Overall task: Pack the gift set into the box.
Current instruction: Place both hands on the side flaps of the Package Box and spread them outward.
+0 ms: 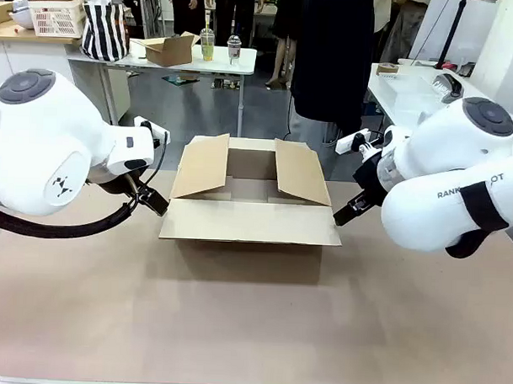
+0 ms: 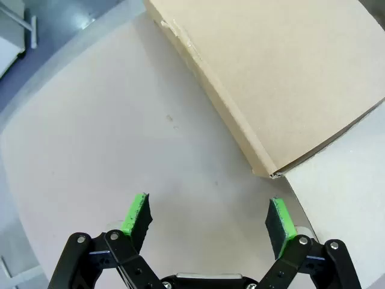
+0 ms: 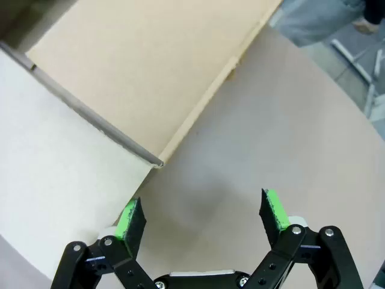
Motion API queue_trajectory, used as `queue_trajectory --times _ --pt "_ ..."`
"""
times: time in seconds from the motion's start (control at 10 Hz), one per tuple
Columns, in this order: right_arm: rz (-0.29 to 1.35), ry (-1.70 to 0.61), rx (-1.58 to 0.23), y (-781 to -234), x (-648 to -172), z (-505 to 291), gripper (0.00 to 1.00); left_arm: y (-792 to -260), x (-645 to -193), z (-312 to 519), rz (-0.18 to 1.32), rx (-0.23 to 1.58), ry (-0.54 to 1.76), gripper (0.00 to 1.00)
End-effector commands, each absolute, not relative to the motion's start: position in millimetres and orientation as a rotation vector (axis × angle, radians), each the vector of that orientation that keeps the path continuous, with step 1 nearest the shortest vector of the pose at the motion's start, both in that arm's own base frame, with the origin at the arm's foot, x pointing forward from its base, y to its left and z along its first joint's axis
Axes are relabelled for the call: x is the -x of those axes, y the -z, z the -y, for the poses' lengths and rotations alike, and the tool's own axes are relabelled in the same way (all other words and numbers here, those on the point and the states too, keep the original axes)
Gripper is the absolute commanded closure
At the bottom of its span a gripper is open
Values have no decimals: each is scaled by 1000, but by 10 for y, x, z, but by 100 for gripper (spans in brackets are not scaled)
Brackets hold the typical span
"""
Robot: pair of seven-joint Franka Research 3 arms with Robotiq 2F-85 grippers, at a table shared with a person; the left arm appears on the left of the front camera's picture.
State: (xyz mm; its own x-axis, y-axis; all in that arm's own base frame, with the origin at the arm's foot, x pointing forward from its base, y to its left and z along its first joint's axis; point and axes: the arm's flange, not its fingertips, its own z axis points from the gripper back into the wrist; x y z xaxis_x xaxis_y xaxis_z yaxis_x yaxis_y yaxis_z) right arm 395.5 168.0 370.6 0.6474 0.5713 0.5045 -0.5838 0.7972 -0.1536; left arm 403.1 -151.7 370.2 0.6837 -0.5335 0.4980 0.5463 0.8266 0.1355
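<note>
The bare brown table (image 1: 235,326) stretches across the near side. Farther in, the box (image 1: 251,221) stands at the middle of the table, its near flap folded out toward the robot and its two side flaps standing up at a slant. The left gripper (image 1: 159,205) hangs just beside the box's near left corner, and the right gripper (image 1: 340,218) just beside its near right corner. In the wrist views, the left gripper (image 2: 207,217) and the right gripper (image 3: 201,217) each have their jaws spread wide over the table, holding nothing, with an edge of the box (image 2: 283,78) (image 3: 138,66) just ahead. Beyond, a white side table carries a smaller carton (image 1: 169,50) and two cups (image 1: 207,45).
</note>
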Motion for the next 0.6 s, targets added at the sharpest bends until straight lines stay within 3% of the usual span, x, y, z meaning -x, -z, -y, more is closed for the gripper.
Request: queue_trajectory --times 0.0,0.5 --pt "567 -658 -24 -3708 -3954 -1684 0 -3704 -4031 1517 551 25 605 0" --pt "567 -658 -24 -3708 -3954 -1684 0 -3704 -4031 1517 551 25 605 0"
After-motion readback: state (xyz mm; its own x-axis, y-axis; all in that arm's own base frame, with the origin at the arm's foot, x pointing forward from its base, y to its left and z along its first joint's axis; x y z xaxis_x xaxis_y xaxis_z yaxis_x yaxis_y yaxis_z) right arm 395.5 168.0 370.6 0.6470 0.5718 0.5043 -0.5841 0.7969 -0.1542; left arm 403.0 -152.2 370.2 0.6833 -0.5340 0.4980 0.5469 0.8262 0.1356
